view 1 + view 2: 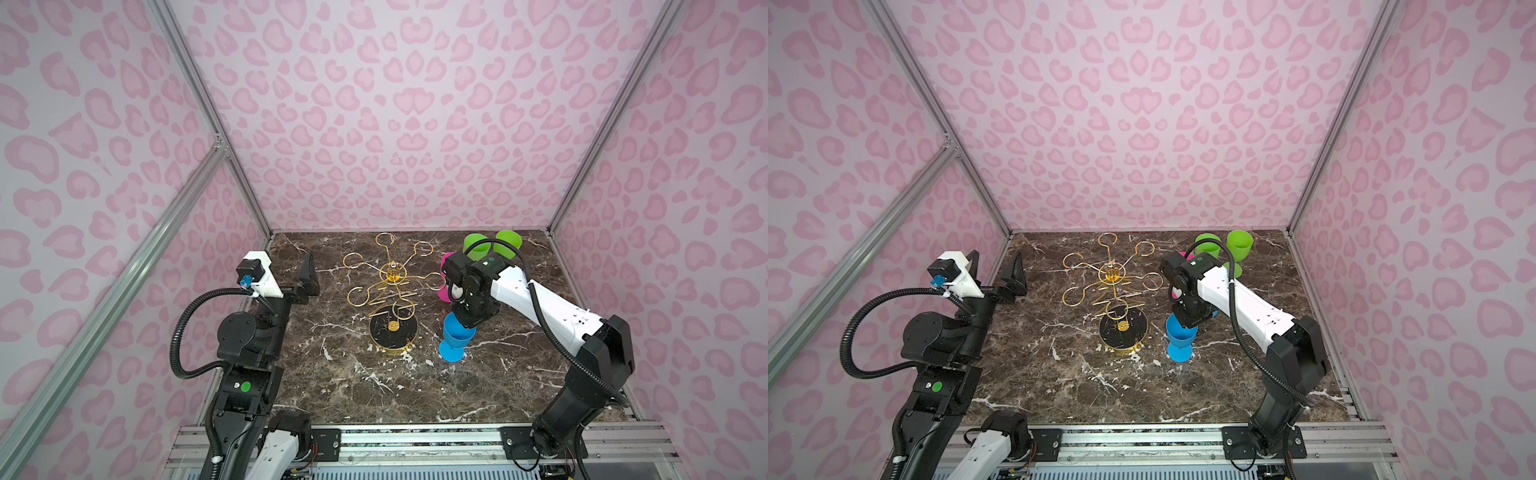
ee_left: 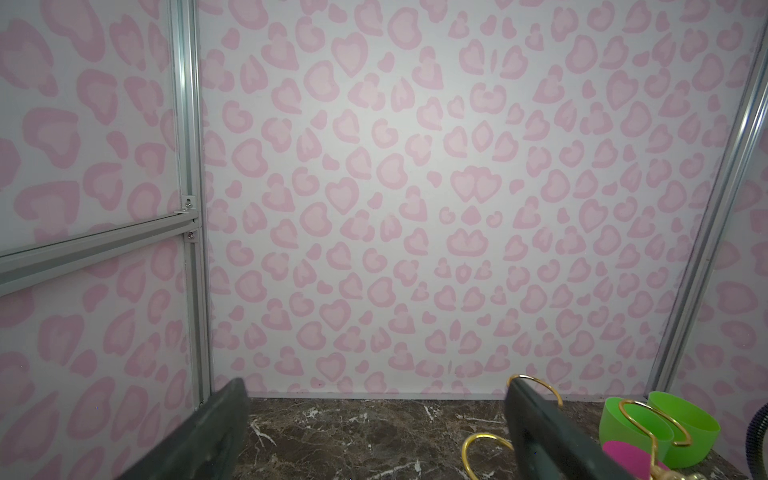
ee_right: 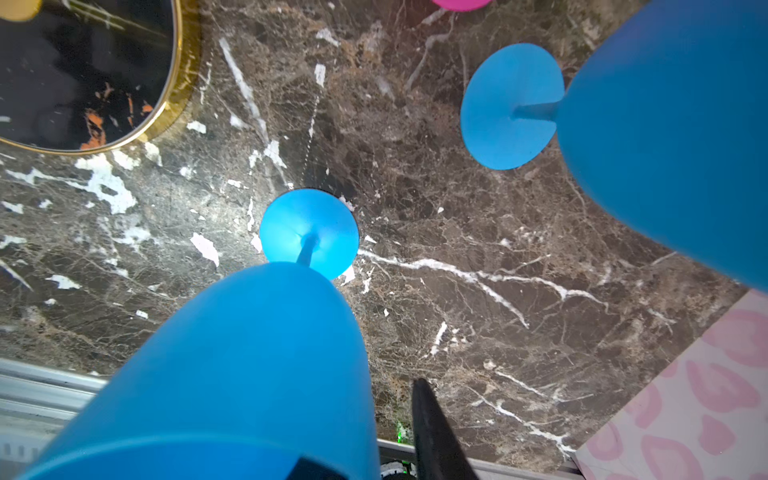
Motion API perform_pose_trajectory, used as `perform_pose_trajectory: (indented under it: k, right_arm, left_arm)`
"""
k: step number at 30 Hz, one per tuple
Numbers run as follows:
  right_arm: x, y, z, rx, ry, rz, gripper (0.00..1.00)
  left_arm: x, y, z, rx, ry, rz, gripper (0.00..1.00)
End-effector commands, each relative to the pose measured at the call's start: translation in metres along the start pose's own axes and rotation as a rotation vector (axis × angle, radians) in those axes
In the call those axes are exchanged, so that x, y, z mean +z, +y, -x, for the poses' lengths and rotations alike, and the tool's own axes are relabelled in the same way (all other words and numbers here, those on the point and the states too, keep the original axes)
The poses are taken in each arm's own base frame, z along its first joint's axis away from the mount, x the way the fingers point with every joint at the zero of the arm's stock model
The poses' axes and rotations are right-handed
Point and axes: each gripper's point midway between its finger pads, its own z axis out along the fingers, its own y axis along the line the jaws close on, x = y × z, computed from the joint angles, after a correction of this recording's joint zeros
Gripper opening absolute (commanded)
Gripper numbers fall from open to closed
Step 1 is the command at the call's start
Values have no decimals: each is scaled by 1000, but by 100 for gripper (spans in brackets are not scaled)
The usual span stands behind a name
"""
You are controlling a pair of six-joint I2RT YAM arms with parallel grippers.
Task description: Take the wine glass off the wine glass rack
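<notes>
1. Marble table point(image 1: 353, 386): carries the rack and 5 glasses.
2. Wine glass rack point(image 1: 392, 274): stands at the centre. All 6 hook ends read as empty in both top views.
3. Wine glass point(image 1: 453, 338), blue: stands upright on its foot on the table, just beside the rack base on the right arm's side. It is off the rack and touches no wire.
4. Other glasses: a second blue glass point(image 3: 665, 145) stands near the first. A pink glass point(image 1: 444, 291) and 2 green glasses point(image 1: 478, 245) stand further back.
5. Right gripper point(image 1: 464, 323): sits directly over the rim of the blue wine glass. In the right wrist view, 1 finger point(image 3: 432, 432) stands clear of the bowl wall with marble visible between. The other finger is mostly hidden at the rim. The grip reads as released, with the jaws only slightly parted.
6. Left gripper point(image 1: 996, 259): spread wide, holding nothing, well apart from the rack.

Status: removal from the rack appears complete and the glass appears set down. Judged as left: lift the right gripper straight up, clear of the rim, without tipping the glass.
</notes>
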Motion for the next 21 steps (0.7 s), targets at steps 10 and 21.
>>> perform_pose_trajectory:
  k: [10, 21]
  right_arm:
    - [-120, -37, 14, 163, -447, 145, 51]
    - [-116, -146, 6, 515, -864, 14, 98]
  left_arm:
    - [-4, 12, -15, -8, -4, 50, 97]
    - [-12, 44, -78, -101, 27, 121, 97]
